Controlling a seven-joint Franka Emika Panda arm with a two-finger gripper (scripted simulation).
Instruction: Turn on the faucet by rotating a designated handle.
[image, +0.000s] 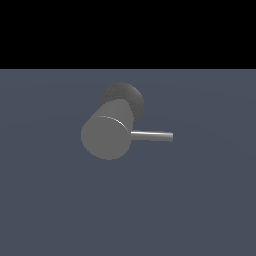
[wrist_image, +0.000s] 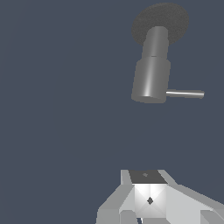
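Observation:
The faucet (image: 106, 135) is a thick matte grey cylinder on a darker round base (image: 125, 96), with its flat end face turned toward the exterior camera. The handle (image: 152, 135), a thin shiny rod, projects toward the exterior view's right. In the wrist view the faucet (wrist_image: 151, 78) and handle (wrist_image: 185, 93) lie well apart from my gripper (wrist_image: 150, 192). The fingers (wrist_image: 144, 197) look pressed together with no gap and hold nothing. The arm does not show in the exterior view.
A flat blue-grey floor (image: 200, 200) surrounds the faucet on all sides. A black band fills the top of the exterior view.

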